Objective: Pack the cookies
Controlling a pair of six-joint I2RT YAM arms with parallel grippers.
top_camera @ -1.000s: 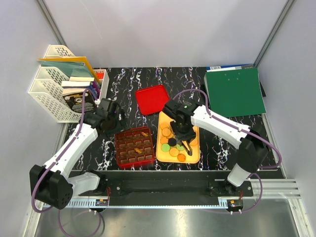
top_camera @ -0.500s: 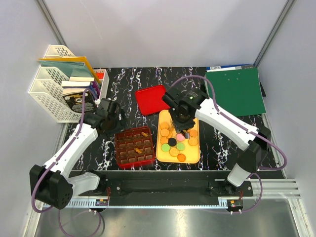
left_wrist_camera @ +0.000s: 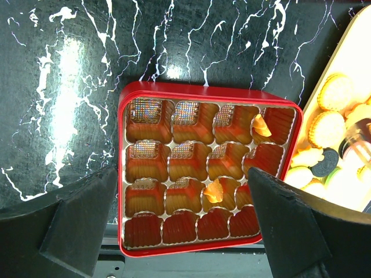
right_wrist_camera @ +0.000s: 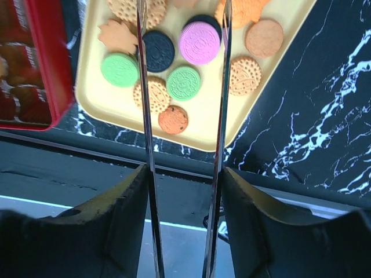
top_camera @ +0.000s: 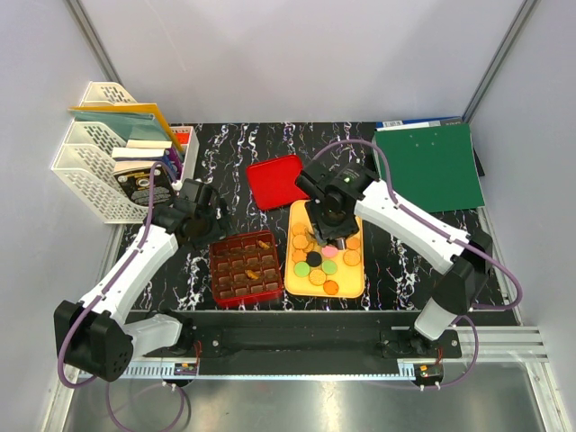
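The right jaws hang over the yellow tray point(right_wrist_camera: 203, 139). Their two long thin metal fingers point(right_wrist_camera: 148, 145) stand apart with a clear gap, and I see nothing pinched between them. The tips run out of the wrist view, so I cannot tell if they touch anything.

The step in hand seems to be picking one of the cookies point(right_wrist_camera: 184, 83), which lie flat and close together on this tray. A pink cookie point(right_wrist_camera: 200, 41) lies between the fingers, with a black cookie point(right_wrist_camera: 159, 52) just beside it. To do it well, I think the fingers should come down on two opposite edges of only one cookie and close softly. Such biscuits look dry and brittle, and the neighbours are easily pushed.

Most cookies are round with ridged edges, and some are leaf- or flower-shaped. They are matte, in orange, green, pink and black. The tray looks like smooth pale plastic.

The red box point(left_wrist_camera: 208, 88) just beside it has glossy ribbed compartments. Two of them each hold a tilted orange cookie point(left_wrist_camera: 261, 124). The left jaws hover above this box, fully open and empty. The table point(top_camera: 396, 274) is black with white marble veins.
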